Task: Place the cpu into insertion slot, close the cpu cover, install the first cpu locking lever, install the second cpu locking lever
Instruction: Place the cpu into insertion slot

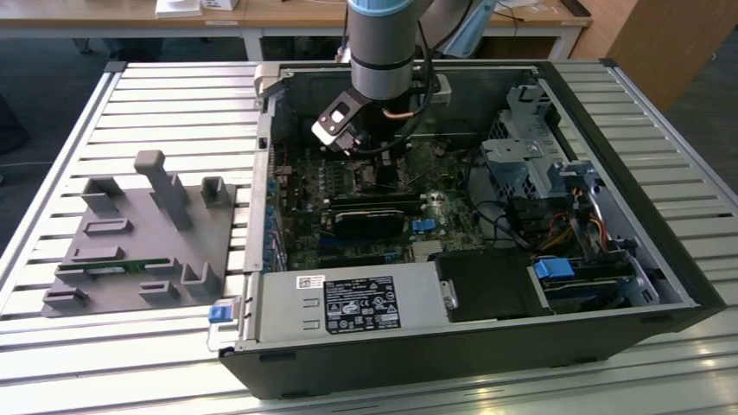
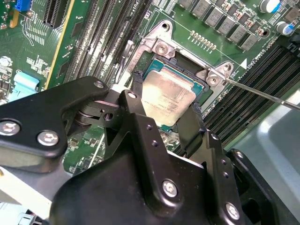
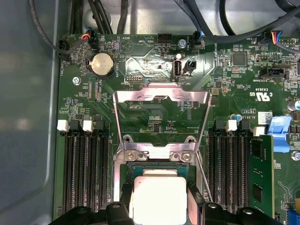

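Jaws clamped on cpu (image 2: 166, 96) by opposite edges, chip flat, directly over insertion slot (image 2: 187, 72); cpu cover (image 3: 140, 96) open.

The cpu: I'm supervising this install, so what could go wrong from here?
1. The tool holds the cpu at the insertion slot; if skewed on release, it may jam or harm contacts.
2. The cpu cover stands open close by; the tool could knock it.
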Controlling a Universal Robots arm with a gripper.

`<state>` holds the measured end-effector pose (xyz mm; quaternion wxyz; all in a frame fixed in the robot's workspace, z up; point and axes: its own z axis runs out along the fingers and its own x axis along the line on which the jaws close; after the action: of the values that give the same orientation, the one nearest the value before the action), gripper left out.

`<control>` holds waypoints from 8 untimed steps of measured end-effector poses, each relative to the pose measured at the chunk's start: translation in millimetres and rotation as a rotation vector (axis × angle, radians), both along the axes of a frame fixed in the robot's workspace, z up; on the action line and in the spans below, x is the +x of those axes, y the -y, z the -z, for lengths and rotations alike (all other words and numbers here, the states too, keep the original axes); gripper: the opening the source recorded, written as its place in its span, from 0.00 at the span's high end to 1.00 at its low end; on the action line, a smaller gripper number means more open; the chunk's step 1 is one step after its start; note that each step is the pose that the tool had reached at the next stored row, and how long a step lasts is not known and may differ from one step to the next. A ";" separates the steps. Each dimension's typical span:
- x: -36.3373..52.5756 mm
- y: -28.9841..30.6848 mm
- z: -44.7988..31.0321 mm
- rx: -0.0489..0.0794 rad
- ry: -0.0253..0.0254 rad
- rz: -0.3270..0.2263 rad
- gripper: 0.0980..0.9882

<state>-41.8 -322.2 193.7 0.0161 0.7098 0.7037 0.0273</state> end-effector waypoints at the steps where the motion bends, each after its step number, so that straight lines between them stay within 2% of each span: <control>1: 0.0 0.0 0.0 0.000 0.0000 0.000 0.51; 5: 0.0 0.0 0.1 0.000 0.0000 0.000 0.49; 6: 0.0 0.0 0.1 0.000 0.0000 0.000 0.42; 8: 0.1 -0.3 0.5 0.000 0.0002 0.000 0.42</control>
<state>-41.7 -321.9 193.2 0.0161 0.7098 0.7036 0.0275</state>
